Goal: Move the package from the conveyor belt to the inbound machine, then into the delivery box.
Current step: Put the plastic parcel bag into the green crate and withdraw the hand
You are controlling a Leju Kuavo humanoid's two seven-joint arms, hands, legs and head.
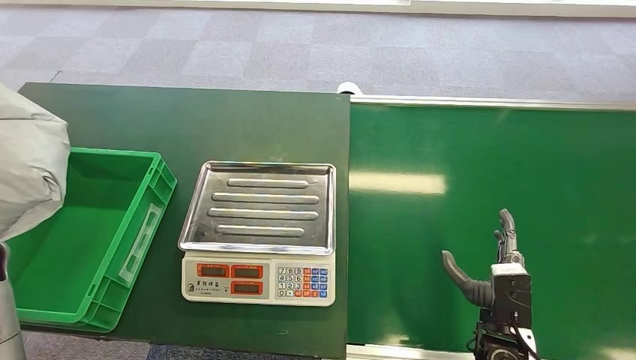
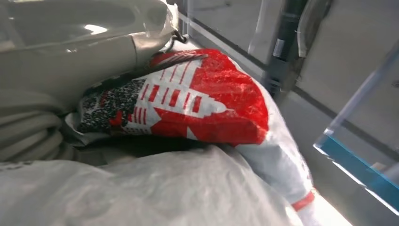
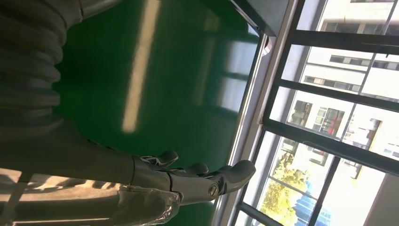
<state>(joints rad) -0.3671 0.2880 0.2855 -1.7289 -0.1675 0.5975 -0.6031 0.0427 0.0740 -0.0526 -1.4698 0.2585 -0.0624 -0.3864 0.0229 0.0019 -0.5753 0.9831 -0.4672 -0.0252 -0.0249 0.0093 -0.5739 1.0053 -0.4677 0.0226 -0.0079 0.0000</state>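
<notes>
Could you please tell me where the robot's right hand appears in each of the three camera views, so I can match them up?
Head view: the right hand is at lower right, raised over the green conveyor belt, fingers apart, holding nothing.
Right wrist view: the same hand runs along the lower part of the picture, fingers extended.
Left wrist view: it is not in this picture.
Shared landmark: the conveyor belt, green behind the hand in both views.
</notes>
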